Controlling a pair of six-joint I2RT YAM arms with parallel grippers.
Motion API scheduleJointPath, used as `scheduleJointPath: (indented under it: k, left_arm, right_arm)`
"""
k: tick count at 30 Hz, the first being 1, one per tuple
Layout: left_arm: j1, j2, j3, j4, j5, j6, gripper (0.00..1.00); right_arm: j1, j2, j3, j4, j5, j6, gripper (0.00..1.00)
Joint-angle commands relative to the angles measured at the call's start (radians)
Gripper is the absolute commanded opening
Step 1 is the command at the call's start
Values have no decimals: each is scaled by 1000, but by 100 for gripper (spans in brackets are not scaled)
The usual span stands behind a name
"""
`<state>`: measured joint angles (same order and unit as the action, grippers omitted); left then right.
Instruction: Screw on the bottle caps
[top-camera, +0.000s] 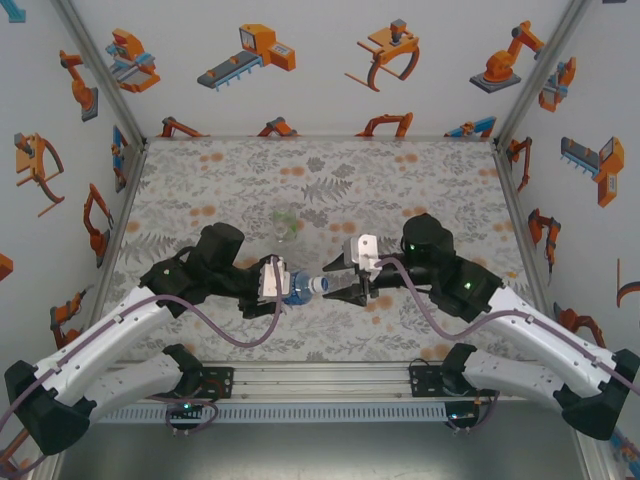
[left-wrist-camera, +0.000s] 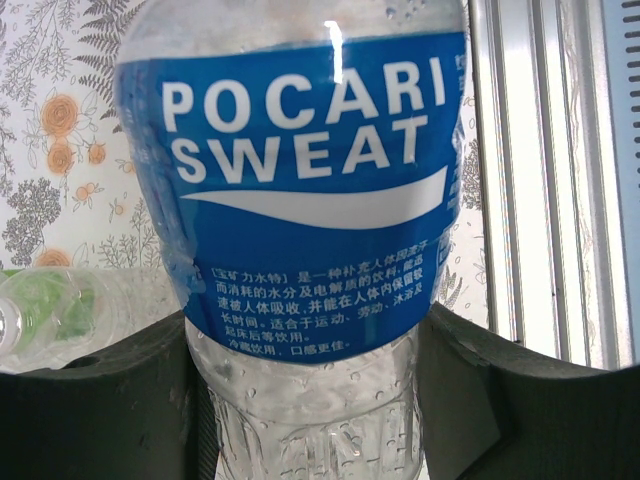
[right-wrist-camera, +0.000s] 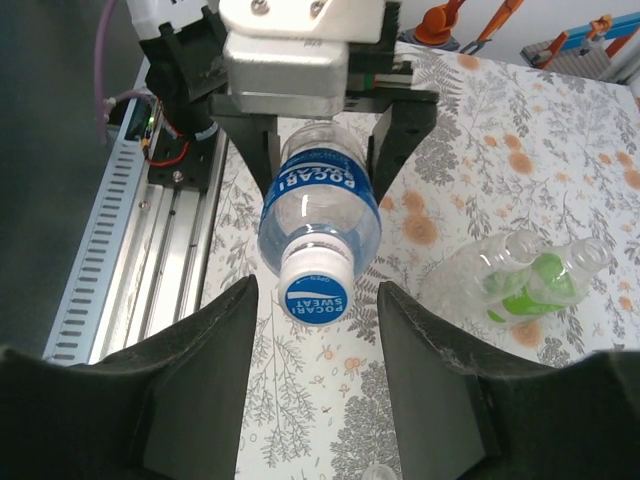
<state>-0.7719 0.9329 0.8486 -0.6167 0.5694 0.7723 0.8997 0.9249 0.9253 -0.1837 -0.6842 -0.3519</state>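
Worktop (top-camera: 420, 190): printed with grey leaves and orange blotches, walled on the left, right and far sides.

Left gripper (top-camera: 276, 287): reaching in from the near left. Fingers closed on the body of the blue-label bottle (top-camera: 300, 288). In the left wrist view, seen as dark fingers (left-wrist-camera: 100, 410) pressed against both sides of the bottle just below the label.

Blue-label bottle: held above the worktop near its centre, roughly horizontal, neck pointing right toward the right gripper (top-camera: 343, 284). Marked "POCARI SWEAT" in white on the blue label. Clear plastic above and below the label, with droplets inside.

Cap (right-wrist-camera: 314, 286): white-sided with a blue printed top, sitting on the neck of the held bottle and facing the right wrist camera. How tightly seated: cannot tell.

Right gripper: reaching in from the near right, in line with the bottle's neck. Fingers (right-wrist-camera: 200, 380) spread wide, one on each side of the cap, with a visible gap on both sides in the right wrist view. Gripping nothing.

Green-tinted bottle (right-wrist-camera: 548, 285) and colourless bottle (right-wrist-camera: 488, 272): lying on their sides on the worktop, touching each other, on the far side of the held bottle and apart from both grippers. In the top view, placed slightly left of centre. Capped or uncapped: cannot tell.

Rail (left-wrist-camera: 540, 180): pale slotted metal along the near edge of the worktop, behind the held bottle in the left wrist view.
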Motion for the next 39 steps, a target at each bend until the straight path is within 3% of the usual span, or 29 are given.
scheduleJointPath:
  k: [1,9,18,20,23,27,34,39]
  left_arm:
    - [-4,4,14,8,24,11,0]
    - [-6,4,14,8,23,11,0]
    - [-5,3,13,8,20,12,0]
    - [-5,4,13,8,20,12,0]
    - [-5,3,14,9,20,12,0]
    - [-5,1,12,8,10,11,0]
    - [-6,-5,12,12,-11,11,0]
    - [-6,-4,12,13,-14,11,0]
  right_arm:
    - [18,2,-19,65,1,-45,48]
    - [23,6,-49,98,23,-27,38]
    - [24,11,-57,102,39,-17,40]
    - [24,14,-57,105,45,-10,37]
    - [24,17,-54,105,73,40,24]
    - [24,25,-41,95,139,286,1]
    - [24,71,-40,54,357,1031,0]
    - [22,108,-76,65,401,1485,0]
